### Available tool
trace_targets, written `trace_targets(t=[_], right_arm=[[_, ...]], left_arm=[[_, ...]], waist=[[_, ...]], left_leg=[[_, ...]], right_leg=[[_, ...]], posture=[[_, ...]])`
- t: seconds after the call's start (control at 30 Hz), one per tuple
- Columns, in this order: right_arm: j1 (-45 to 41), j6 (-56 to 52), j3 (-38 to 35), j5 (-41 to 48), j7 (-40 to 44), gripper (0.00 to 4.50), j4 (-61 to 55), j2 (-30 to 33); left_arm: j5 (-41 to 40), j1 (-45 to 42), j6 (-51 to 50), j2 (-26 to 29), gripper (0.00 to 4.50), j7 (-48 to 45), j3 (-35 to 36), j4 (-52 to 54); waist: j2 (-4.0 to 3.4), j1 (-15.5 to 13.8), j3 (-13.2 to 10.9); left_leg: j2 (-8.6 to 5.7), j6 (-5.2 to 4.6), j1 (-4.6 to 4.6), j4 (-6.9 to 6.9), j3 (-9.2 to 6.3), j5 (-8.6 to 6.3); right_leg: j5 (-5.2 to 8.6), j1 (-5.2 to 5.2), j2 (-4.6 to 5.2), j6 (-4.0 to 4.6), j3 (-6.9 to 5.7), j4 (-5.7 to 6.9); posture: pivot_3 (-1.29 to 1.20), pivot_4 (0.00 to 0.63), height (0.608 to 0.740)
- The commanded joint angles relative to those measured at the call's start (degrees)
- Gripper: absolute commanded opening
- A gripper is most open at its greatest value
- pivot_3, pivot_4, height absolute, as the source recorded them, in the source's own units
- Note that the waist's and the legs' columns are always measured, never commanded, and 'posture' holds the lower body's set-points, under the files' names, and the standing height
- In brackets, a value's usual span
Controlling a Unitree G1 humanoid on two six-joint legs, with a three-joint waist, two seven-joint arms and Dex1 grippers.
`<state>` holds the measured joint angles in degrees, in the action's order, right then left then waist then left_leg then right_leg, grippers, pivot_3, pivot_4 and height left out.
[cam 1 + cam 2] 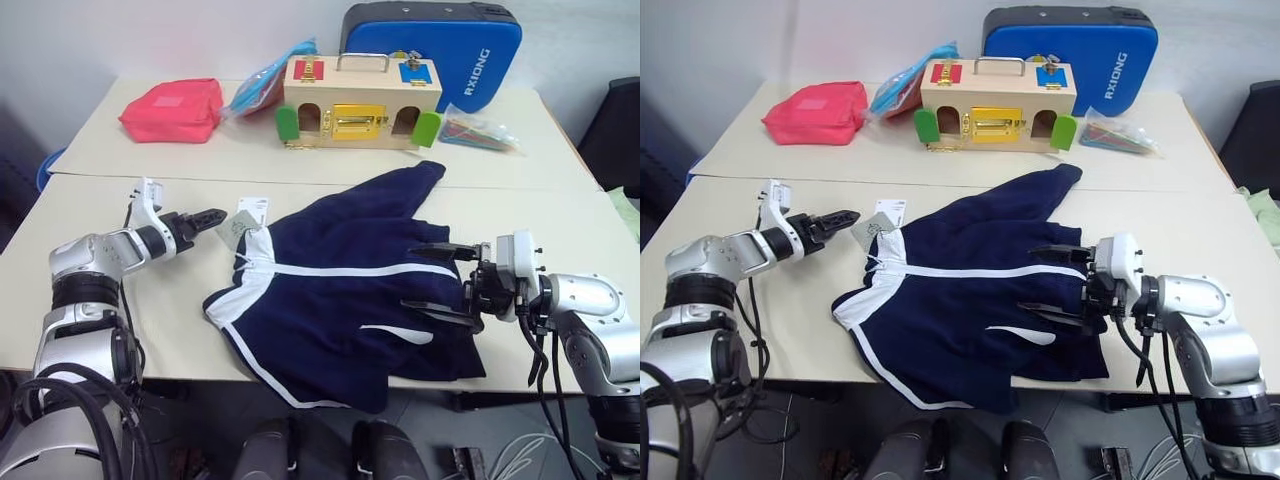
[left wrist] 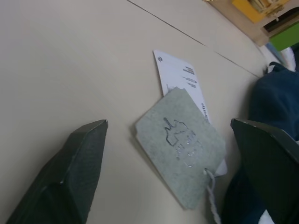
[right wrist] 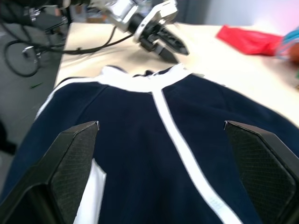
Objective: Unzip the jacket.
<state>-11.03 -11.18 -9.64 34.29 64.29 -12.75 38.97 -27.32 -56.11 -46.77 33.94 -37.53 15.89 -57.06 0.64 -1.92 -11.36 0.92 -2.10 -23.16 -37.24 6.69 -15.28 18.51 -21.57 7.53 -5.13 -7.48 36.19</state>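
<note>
Head views: jacket point(image 1: 340, 275) flat on desk point(image 1: 150, 215), white zipper point(image 1: 345, 270) closed full length, nothing unzipped yet. Left wrist: left gripper point(image 2: 168, 154) jaws open, empty, at hang tags point(image 2: 180, 140) near collar. Right wrist: right gripper point(image 3: 161, 154) jaws wide, empty, over jacket's lower part.

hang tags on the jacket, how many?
2, overlapping by the jacket collar: grey tag on top, white tag partly beneath it. More may be hidden under the fabric.
</note>
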Motion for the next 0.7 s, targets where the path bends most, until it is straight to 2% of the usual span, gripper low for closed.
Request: trace_targets(t=[0.03,0.1,0.37,0.4,0.57,0.7], right_arm=[[3.5,-1.3,-3.6,3.1,-3.8,4.5,-2.6,-1.9],[5.3,-1.1,-3.7,3.0,-5.1,4.5,-3.6,-2.8],[8.4,0.5,-3.7,1.1,-9.9,4.5,-6.1,-5.5],[8.6,0.6,-3.7,1.0,-10.2,4.5,-6.3,-5.6],[10.1,2.1,-3.9,0.0,-10.8,4.5,-6.6,-5.4],[11.2,3.2,-4.2,-0.4,-11.7,4.5,-6.8,-5.7]], left_arm=[[1.4,0.4,-1.8,-3.5,3.27,-1.5,-0.9,-4.2],[1.8,0.1,-2.2,-4.6,2.55,-1.9,-0.9,-5.0],[1.8,0.2,-0.4,-7.9,0.19,-1.1,1.2,-7.3],[1.4,0.2,0.0,-8.0,0.05,-0.2,2.1,-7.6],[-4.9,1.8,5.7,-8.1,0.05,4.8,12.9,-5.8],[-10.7,6.9,9.2,-8.2,0.05,3.5,19.8,5.3]], waist=[[0.0,-0.2,0.0],[0.0,-0.2,0.0],[-0.05,-0.3,0.1],[-0.16,-0.3,0.1],[-0.24,0.0,0.2],[-0.22,1.1,0.2]], left_leg=[[-0.04,-0.04,0.0,0.0,0.01,-0.01],[-0.11,-0.14,0.0,-0.01,0.04,-0.01],[-0.13,-0.19,0.0,-0.01,0.06,-0.02],[-0.13,-0.19,0.01,0.0,0.06,-0.02],[-0.1,-0.2,0.07,0.01,0.05,0.02],[-0.04,-0.15,0.09,0.07,0.06,0.02]], right_leg=[[-0.03,0.01,0.04,-0.06,0.04,-0.01],[-0.11,0.03,0.06,-0.19,0.08,-0.07],[-0.18,0.05,0.11,-0.33,0.19,-0.14],[-0.18,0.06,0.12,-0.33,0.2,-0.14],[-0.2,0.06,0.26,-0.36,0.45,-0.1],[-0.2,0.01,0.24,-0.36,0.5,-0.09]], posture=[[0.0,0.15,0.74],[0.0,0.15,0.74],[0.0,0.15,0.74],[0.0,0.15,0.74],[0.0,0.15,0.74],[0.0,0.15,0.74]])
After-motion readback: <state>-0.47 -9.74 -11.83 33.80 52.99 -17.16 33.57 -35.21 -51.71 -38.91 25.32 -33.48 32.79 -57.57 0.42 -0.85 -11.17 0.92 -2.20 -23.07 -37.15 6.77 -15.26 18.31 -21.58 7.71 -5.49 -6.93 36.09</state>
